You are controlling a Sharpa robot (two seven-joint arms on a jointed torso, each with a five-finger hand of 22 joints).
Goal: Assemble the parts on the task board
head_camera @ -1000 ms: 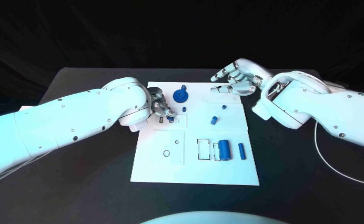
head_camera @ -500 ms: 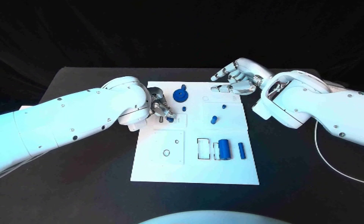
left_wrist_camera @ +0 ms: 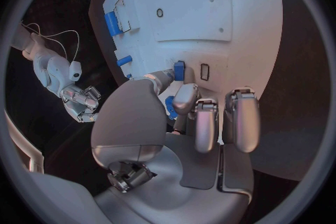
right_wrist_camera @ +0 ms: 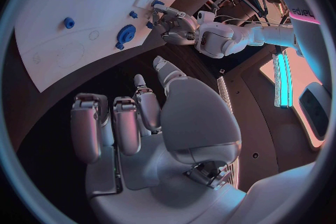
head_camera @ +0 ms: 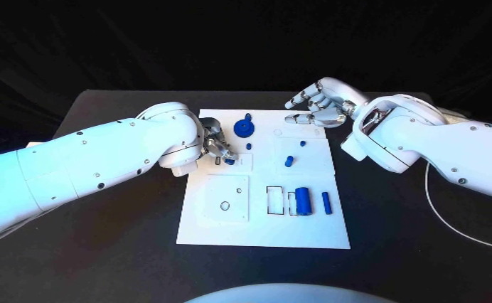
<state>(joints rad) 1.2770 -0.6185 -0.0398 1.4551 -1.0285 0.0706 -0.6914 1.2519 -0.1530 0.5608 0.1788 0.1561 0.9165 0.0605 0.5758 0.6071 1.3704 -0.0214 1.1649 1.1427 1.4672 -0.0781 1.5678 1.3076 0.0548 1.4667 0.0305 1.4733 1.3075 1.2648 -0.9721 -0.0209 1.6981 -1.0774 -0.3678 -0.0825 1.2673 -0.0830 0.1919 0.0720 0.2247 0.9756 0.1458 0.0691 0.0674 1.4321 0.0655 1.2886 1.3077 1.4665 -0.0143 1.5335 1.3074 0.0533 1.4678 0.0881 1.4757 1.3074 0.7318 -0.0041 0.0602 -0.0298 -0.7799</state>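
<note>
My left hand [head_camera: 212,144] pinches a small blue part [left_wrist_camera: 171,106] over the task board's [head_camera: 269,228] left slots — tilt risks jamming it. Right hand [head_camera: 320,107] hovers empty, fingers apart, beyond the far edge.

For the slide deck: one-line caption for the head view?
Left hand works a blue part on the task board; right hand hovers open.

The left hand [left_wrist_camera: 183,123] pinches a small blue part [left_wrist_camera: 170,106] over the task board [left_wrist_camera: 238,17].
</note>
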